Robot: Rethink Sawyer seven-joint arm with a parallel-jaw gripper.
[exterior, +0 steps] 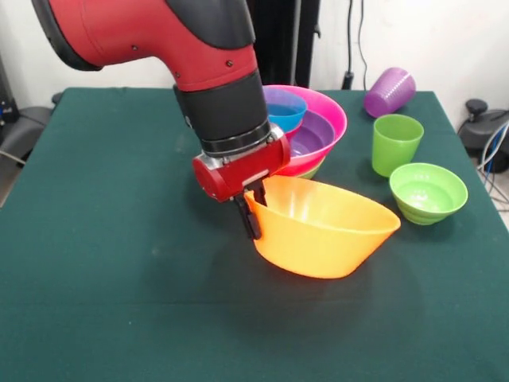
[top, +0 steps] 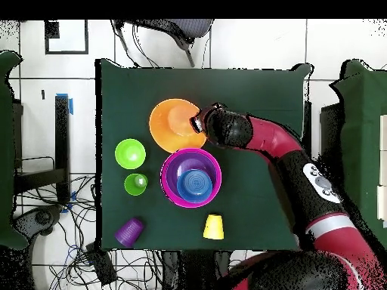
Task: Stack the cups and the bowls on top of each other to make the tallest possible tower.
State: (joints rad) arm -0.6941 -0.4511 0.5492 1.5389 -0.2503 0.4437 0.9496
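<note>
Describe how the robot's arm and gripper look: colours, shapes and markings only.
The arm is made of thick rounded segments, glossy red with black sections at the joints. Its wrist is a black cylinder ending in a metal ring. Below that sits a boxy red housing with small dark screws, carrying the gripper with slim black fingers. From overhead, one red link shows a light panel with dark buttons.

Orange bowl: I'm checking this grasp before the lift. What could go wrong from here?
1. The gripper pinches the large glossy orange plastic bowl by one rim edge only, and it hangs tilted; it may slip.
2. The nested pink, purple and blue bowl stack sits close behind; a swing could knock it.
</note>
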